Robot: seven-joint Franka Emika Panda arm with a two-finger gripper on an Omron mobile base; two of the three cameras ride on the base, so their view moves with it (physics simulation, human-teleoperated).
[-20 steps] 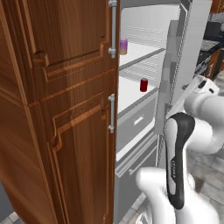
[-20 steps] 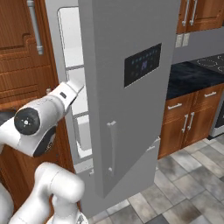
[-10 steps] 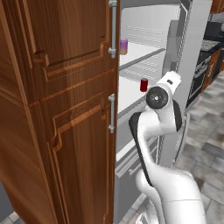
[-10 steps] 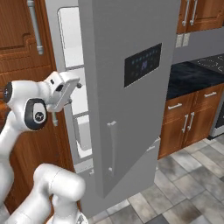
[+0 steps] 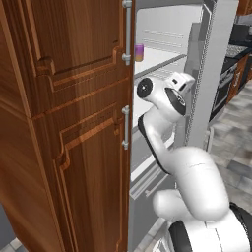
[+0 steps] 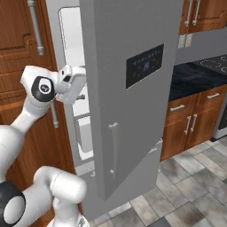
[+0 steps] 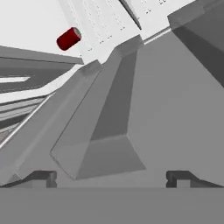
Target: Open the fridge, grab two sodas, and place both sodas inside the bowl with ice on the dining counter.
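Gripper fingertips stand wide apart with nothing between them, aimed into the open tall light-grey fridge from between its swung-out door and the brown wooden cabinet. On a white shelf, the small red cylindrical soda can shows at 11 o'clock in the hand view. A purple-topped can stands on the upper shelf, at 12 o'clock in the left base view.

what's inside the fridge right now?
In the fridge: a purple soda on an upper white shelf and a red soda on another shelf. The arm and the cabinet cover the lower shelves and the rest.
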